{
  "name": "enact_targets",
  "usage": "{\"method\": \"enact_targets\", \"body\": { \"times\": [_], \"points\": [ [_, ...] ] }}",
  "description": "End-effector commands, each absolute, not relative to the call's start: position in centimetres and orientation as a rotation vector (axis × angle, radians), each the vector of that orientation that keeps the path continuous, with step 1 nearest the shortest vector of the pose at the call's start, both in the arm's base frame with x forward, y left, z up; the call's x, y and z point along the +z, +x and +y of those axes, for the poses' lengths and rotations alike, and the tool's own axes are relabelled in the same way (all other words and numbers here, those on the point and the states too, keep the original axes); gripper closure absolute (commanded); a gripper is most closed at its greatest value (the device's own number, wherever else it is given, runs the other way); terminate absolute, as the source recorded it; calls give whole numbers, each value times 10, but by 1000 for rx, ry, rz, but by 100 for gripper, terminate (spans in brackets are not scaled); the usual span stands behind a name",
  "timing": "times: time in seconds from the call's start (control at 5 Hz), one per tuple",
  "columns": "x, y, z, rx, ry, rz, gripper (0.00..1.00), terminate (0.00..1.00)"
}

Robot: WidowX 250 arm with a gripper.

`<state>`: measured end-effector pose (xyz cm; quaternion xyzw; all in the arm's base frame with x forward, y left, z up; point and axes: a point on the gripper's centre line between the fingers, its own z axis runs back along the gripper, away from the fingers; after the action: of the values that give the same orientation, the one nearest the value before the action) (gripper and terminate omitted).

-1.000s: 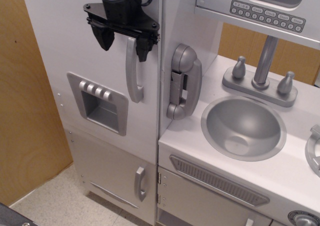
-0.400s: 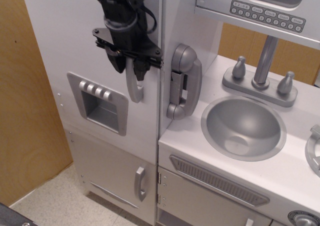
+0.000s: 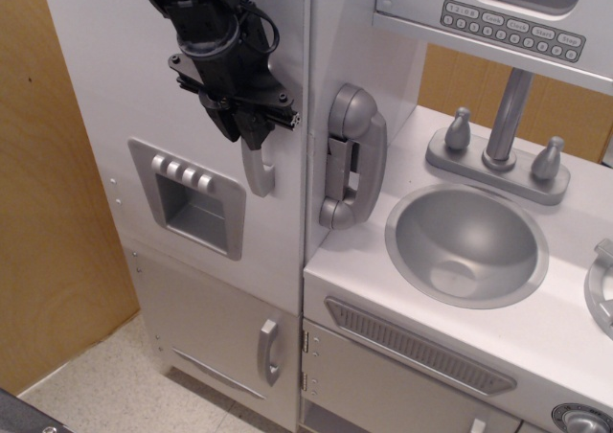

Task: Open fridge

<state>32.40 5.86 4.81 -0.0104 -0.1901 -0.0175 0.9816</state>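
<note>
The fridge (image 3: 115, 88) is the tall silver-grey cabinet at the left, and its large door looks closed. Its long curved grey handle (image 3: 259, 172) runs down the door's right edge; only the lower end shows. The recessed four-button dispenser panel (image 3: 189, 198) sits below and to the left of the handle. My black gripper (image 3: 246, 134) comes down from the top, tilted, and its fingers are closed around the middle of the handle. The arm hides the handle's upper part.
A smaller grey door with a short handle (image 3: 269, 352) is below the fridge door. A grey toy phone (image 3: 351, 155) hangs just right of the handle. A sink (image 3: 466, 244), faucet (image 3: 505, 126) and microwave keypad (image 3: 512, 26) are to the right. A wooden panel (image 3: 48, 213) stands at the left.
My gripper has moved down along the handle and tilted. Its fingers, wide open a second ago, have closed around the handle. The door has not visibly moved.
</note>
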Motion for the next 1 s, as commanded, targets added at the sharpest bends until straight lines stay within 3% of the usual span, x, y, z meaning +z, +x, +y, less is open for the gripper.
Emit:
{"method": "enact_targets", "body": {
  "times": [0.0, 0.2, 0.4, 0.8],
  "points": [
    [70, 293, 78, -23, 31, -342, 100, 0],
    [62, 272, 85, -58, 61, -315, 100, 0],
    [59, 252, 84, -5, 106, -301, 0, 0],
    [57, 235, 45, -27, 25, -210, 0, 0]
  ]
}}
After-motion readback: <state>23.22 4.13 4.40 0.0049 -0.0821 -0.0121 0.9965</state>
